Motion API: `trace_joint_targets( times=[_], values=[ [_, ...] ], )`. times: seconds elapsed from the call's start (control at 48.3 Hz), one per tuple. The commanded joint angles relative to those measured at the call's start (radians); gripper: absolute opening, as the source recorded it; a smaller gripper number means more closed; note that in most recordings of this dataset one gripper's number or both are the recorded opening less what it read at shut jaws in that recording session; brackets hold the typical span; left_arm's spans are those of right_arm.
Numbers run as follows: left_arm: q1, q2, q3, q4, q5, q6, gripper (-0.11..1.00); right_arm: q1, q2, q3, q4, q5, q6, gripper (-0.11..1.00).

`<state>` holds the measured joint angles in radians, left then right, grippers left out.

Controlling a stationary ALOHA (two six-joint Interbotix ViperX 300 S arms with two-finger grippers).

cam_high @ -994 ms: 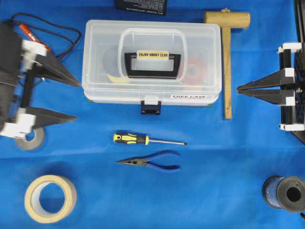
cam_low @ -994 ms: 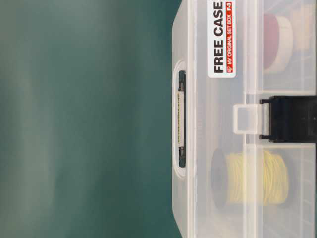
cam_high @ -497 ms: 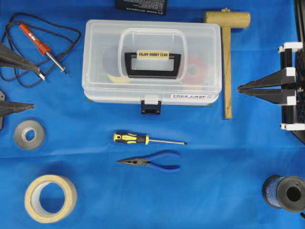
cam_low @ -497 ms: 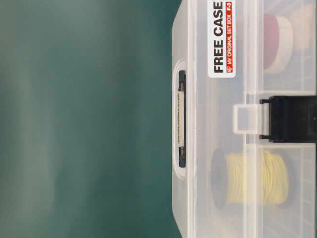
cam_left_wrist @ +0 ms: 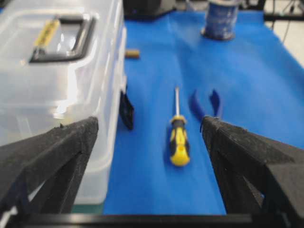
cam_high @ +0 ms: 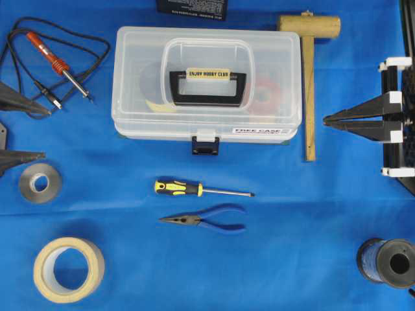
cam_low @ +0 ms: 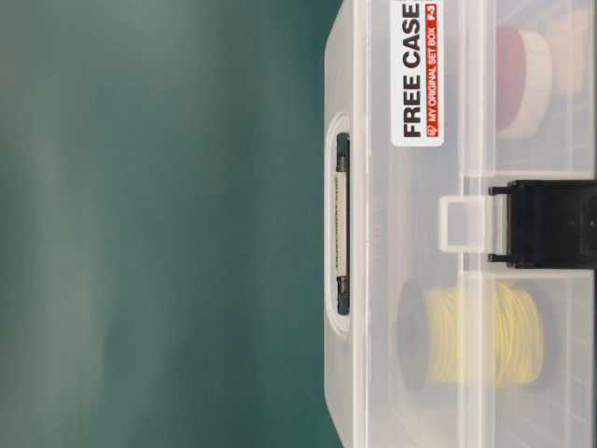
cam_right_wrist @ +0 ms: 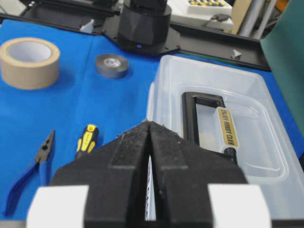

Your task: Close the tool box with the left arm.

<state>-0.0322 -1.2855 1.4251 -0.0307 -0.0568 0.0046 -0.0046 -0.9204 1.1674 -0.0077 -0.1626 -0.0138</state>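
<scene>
Left gripper [cam_high: 14, 133]: at the far left edge, fingers spread wide, nothing between them.
Tape rolls: two on the left, a grey one [cam_high: 39, 183] and a bigger tan one [cam_high: 69, 269].
Soldering iron [cam_high: 57, 63]: one, top left, cord looped round it.
Box [cam_high: 206, 84]: one, top centre, lid down, black latch [cam_high: 205, 146] hanging at the front.
Screwdriver [cam_high: 198, 189]: one, below the box.
Pliers [cam_high: 206, 219]: one pair, just under the screwdriver.
Mallet [cam_high: 309, 78]: one, right of the box.
Right gripper [cam_high: 328, 120]: fingers pressed together, pointing at the box.
Spool [cam_high: 386, 262]: one, bottom right.
Surface: blue cloth [cam_high: 292, 220]; green backdrop [cam_low: 159, 224] behind the box at table level.
</scene>
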Motion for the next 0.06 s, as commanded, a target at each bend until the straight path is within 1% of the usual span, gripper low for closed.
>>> trace_joint_targets(
  times=[0.0, 0.041],
  values=[
    [0.003, 0.006, 0.0, -0.002, -0.031, 0.0, 0.87, -0.002, 0.005, -0.017, -0.002, -0.005, 0.002, 0.0],
    [0.003, 0.009, 0.003, -0.002, -0.034, 0.0, 0.87, 0.0, 0.006, -0.017, 0.0, -0.006, 0.002, 0.0]
  ],
)
